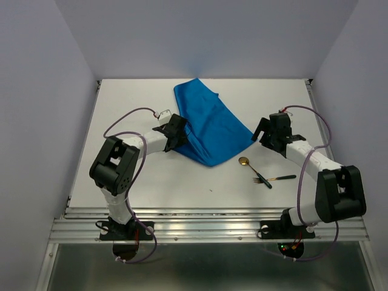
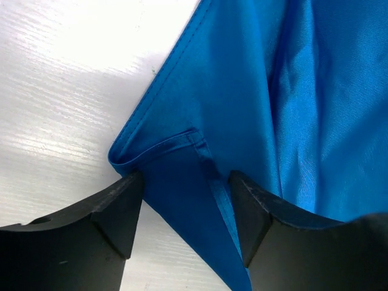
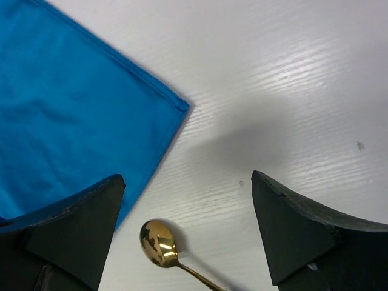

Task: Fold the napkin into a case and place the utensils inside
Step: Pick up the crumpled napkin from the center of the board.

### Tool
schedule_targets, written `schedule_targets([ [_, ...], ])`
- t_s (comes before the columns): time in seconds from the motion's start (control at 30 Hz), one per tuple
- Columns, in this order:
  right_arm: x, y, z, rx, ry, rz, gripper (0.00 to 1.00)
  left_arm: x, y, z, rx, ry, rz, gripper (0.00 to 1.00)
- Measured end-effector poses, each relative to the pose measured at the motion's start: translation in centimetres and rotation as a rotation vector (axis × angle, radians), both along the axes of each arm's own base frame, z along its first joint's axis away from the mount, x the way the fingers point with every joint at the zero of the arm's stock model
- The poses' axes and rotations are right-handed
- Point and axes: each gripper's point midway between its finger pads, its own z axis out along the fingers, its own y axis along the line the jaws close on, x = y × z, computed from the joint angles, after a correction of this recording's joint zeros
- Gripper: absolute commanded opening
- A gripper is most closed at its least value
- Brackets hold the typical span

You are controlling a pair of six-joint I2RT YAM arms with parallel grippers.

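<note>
The blue napkin (image 1: 209,124) lies rumpled and partly folded in the middle of the white table, running from the back towards the front. My left gripper (image 1: 182,130) is at its left edge. In the left wrist view a folded hem corner of the napkin (image 2: 242,91) lies between the spread jaws of the left gripper (image 2: 186,182), which is open. My right gripper (image 1: 262,132) hovers open just right of the napkin's right corner (image 3: 73,109), with the gold spoon bowl (image 3: 156,242) below it. The spoon (image 1: 244,161) and fork (image 1: 276,179) lie crossed on the table, apart from the cloth.
The white table (image 1: 133,182) is walled by pale panels at the left, back and right. A metal rail (image 1: 206,221) runs along the near edge between the two arm bases. Purple cables loop over both arms.
</note>
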Motion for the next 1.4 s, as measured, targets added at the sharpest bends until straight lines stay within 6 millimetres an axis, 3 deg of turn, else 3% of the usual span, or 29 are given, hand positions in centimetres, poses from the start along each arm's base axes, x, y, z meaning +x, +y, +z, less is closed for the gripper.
schedule_targets([
  [0.17,0.0,0.7,-3.1,0.036,0.087,0.007,0.92,0.2,-0.2,-0.1,-0.008,-0.007,-0.002,0.54],
  [0.3,0.1,1.3,-3.6,0.067,0.094,0.019,0.89,0.4,-0.4,-0.2,-0.014,-0.010,-0.010,0.41],
  [0.33,0.4,1.4,-3.6,0.078,0.089,0.018,0.88,0.4,-0.5,-0.2,-0.015,-0.010,-0.011,0.36],
  [0.37,0.6,1.4,-3.7,0.084,0.086,0.017,0.87,0.4,-0.6,-0.2,-0.018,-0.007,-0.015,0.21],
  [0.43,0.9,1.3,-4.3,0.094,0.089,0.008,0.82,0.4,-0.7,-0.4,-0.023,-0.006,-0.018,0.04],
  [0.47,1.0,1.2,-4.6,0.098,0.095,0.002,0.80,0.4,-0.7,-0.5,-0.025,-0.004,-0.020,0.00],
  [0.67,2.9,1.3,-5.3,0.116,0.081,-0.004,0.69,0.3,-0.7,-0.5,-0.034,-0.016,-0.022,0.00],
  [0.83,4.3,2.0,-5.5,0.150,0.053,0.003,0.57,-1.4,0.4,-0.3,-0.025,-0.004,-0.021,0.00],
  [0.9,5.0,2.5,-5.5,0.174,0.038,0.006,0.44,-1.7,0.7,0.4,-0.027,-0.012,-0.019,0.00],
  [0.97,5.1,2.7,-5.7,0.186,0.039,0.005,0.23,-1.6,0.9,1.5,-0.038,-0.036,-0.015,0.00],
  [1.0,5.1,2.8,-5.8,0.192,0.042,0.004,0.02,-1.5,0.9,1.9,-0.041,-0.044,-0.015,0.00],
  [1.17,4.9,3.1,-6.1,0.209,0.057,0.015,0.01,-1.0,1.4,3.7,-0.063,-0.085,-0.006,0.00],
  [1.33,4.2,4.8,-5.8,0.242,0.062,0.058,0.01,-1.4,2.7,4.1,-0.076,-0.088,0.012,0.01],
  [1.4,2.9,6.5,-5.5,0.253,0.063,0.091,0.01,-1.5,3.5,4.2,-0.078,-0.087,0.019,0.21],
])
